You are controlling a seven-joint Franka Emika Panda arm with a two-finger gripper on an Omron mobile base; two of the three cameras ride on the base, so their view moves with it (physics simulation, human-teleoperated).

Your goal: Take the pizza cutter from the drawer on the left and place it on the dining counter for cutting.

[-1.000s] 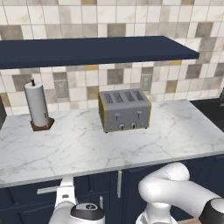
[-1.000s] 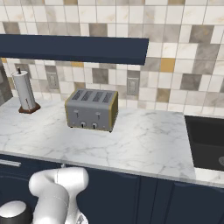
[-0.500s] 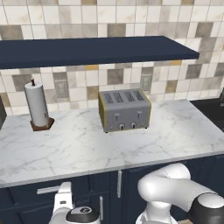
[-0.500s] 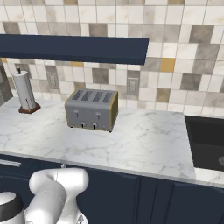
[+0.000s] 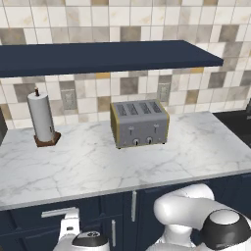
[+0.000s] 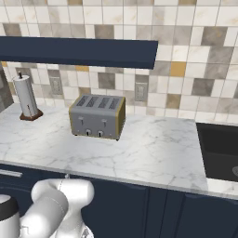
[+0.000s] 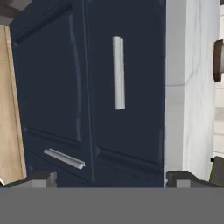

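i see my end effector, fingers spread wide and empty, facing the closed navy drawer with its silver bar handle, under the marble table.

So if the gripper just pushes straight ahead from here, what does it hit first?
Probably the navy drawer front, near its silver bar handle. The open gripper faces it squarely, with nothing visible between, though the gap is hard to judge.
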